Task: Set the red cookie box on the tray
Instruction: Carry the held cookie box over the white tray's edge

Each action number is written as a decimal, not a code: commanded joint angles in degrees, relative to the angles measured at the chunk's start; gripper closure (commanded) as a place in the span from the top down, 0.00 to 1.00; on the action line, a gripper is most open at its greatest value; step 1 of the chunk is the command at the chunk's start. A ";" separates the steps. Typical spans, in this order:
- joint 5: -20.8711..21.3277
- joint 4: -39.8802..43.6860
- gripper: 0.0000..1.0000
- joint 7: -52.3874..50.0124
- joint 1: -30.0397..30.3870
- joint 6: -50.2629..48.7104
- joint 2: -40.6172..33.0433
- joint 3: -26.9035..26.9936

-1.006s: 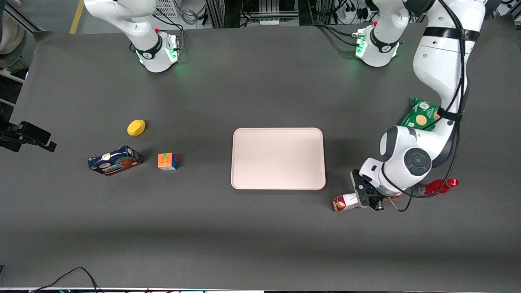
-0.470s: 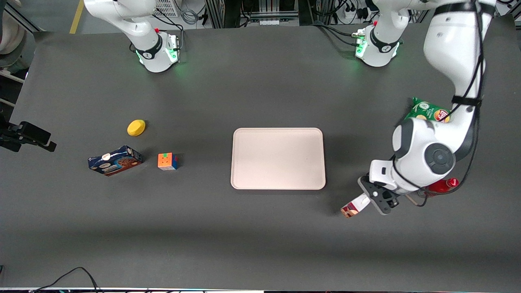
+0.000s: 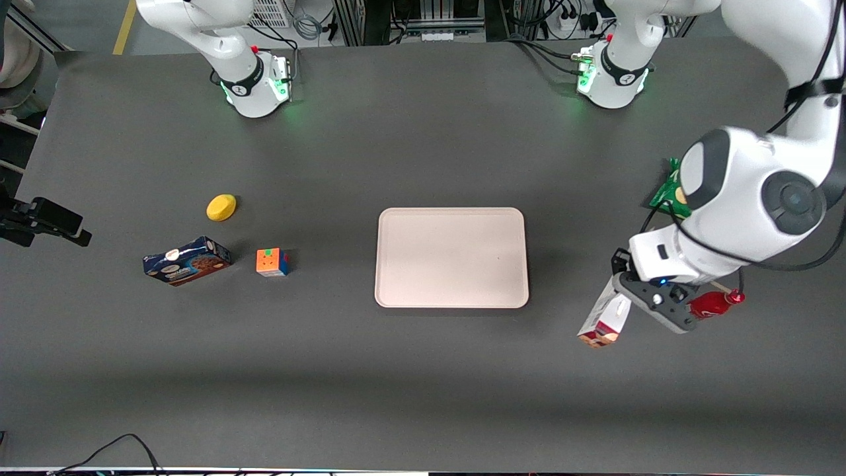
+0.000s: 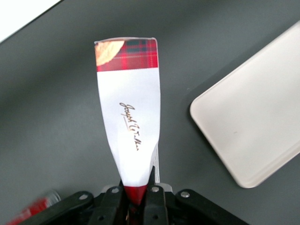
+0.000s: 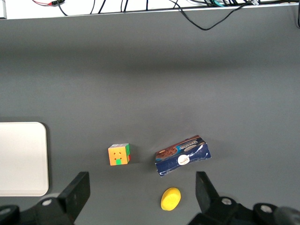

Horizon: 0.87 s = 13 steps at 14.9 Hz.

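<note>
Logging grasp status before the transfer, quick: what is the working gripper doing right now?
Left gripper: fingers shut on one end of the red cookie box, held lifted off the table, beside the tray toward the working arm's end.

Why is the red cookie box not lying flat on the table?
It is lifted and tilted: the gripper is shut on one end of the red cookie box, which hangs beside the tray, not on it.

The front view looks steeply down on the whole tabletop (image 3: 423, 370) from high up, arm bases at twelve o'clock. The left wrist view sits close over the gripper (image 4: 136, 197), whose jaws clamp the red cookie box (image 4: 129, 117). Both wrist views share the tray (image 5: 21, 159).
</note>
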 commanded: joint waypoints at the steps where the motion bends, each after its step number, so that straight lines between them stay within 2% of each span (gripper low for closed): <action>1: -0.16 -2.76 0.00 -19.34 -0.77 -3.38 -5.61 -3.70; 4: 0.72 -6.80 0.00 -32.03 -0.85 -0.14 -7.29 -7.40; 6: 1.68 -13.63 0.00 -37.31 -0.85 6.95 -9.31 -9.42; 9: 7.30 -22.61 0.00 -47.06 -1.73 16.99 -10.20 -12.32; 13: 8.28 -30.79 0.00 -50.87 -2.26 27.09 -9.85 -14.70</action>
